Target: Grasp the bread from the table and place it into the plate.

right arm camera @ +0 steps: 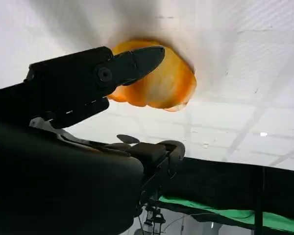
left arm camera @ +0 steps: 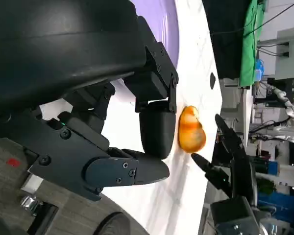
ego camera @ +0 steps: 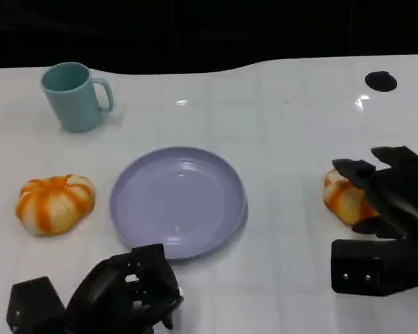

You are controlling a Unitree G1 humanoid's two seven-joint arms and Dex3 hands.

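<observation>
1. Our right robot hand (ego camera: 384,202) sits at the right side of the white surface (ego camera: 285,125), fingers spread around the bread (ego camera: 343,198) but not visibly closed on it; we see it released.
2. The bread lies on the surface, well to the right of the lilac plate (ego camera: 177,200), which holds nothing.
3. Our left robot hand (ego camera: 125,292) rests near the plate's front rim, fingers curled in on nothing.
4. A second orange-and-white bread (ego camera: 54,203) lies left of the plate.
5. A teal mug (ego camera: 73,96) stands at the far left.
</observation>
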